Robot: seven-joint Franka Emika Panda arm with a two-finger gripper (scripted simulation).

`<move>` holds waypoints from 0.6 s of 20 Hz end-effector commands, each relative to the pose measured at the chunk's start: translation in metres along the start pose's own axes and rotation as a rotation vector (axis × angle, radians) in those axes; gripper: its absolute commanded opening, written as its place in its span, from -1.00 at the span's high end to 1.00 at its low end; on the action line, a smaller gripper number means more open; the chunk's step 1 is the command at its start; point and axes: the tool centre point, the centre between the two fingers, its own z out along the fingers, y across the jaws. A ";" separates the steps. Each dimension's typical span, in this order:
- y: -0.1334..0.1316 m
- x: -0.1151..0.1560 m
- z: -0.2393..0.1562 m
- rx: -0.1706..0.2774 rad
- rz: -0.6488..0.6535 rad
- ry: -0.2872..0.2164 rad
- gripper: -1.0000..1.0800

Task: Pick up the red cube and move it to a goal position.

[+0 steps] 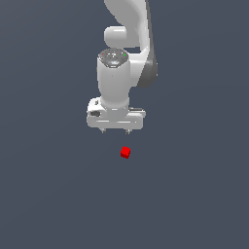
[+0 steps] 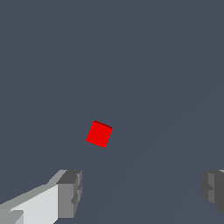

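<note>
while the gripper (image 1: 115, 131) hangs with its fingers (image 2: 70, 192) spread wide and holding nothing, the red cube (image 1: 125, 152) lies apart from it on the plain grey floor (image 1: 194, 194), turned askew to the fingers

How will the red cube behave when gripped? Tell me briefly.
The red cube has flat faces, so it probably won't roll. Being far smaller than the open gripper, it may twist or slip if pinched off-centre. It looks rigid.
</note>
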 end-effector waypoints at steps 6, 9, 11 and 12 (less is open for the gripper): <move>-0.002 0.000 0.007 0.001 0.015 -0.002 -0.92; -0.004 -0.001 0.018 0.002 0.040 -0.005 -0.92; -0.007 -0.001 0.028 0.003 0.062 -0.008 -0.92; -0.009 -0.002 0.034 0.004 0.076 -0.009 -0.92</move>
